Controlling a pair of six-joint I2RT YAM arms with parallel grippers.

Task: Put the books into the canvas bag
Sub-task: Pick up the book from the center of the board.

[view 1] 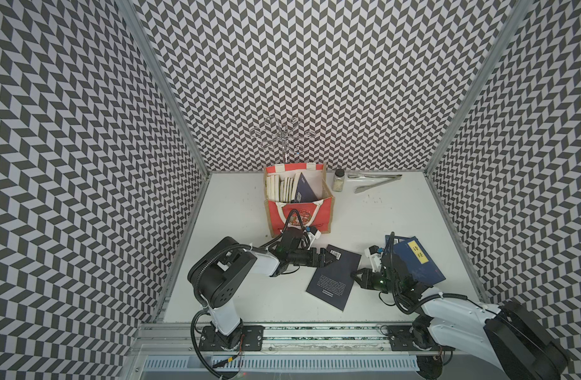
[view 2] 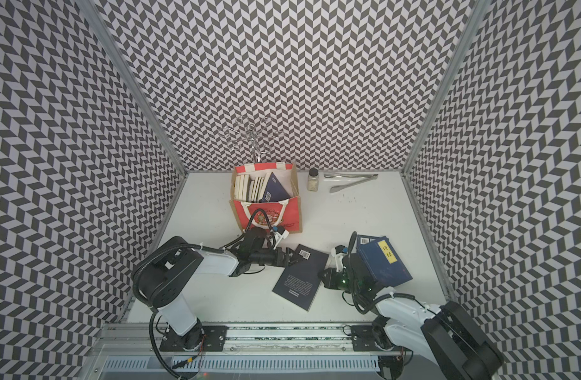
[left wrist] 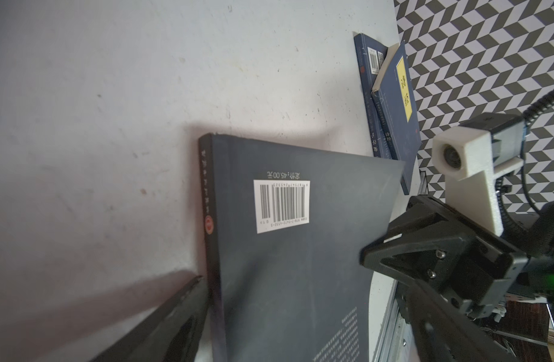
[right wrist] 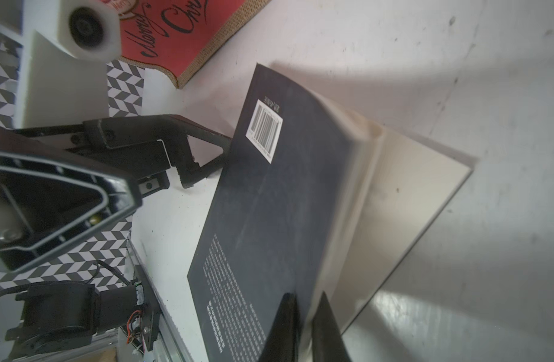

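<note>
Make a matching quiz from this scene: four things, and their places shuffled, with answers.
1. black paperback book with white barcode
2. navy blue book with yellow label
3. small glass jar
4. red canvas bag with rope handles

A. next to metal tongs
B. holds upright books
C. edge pinched by right gripper
D. atop another navy book

Pairs: 1-C, 2-D, 3-A, 4-B.
</note>
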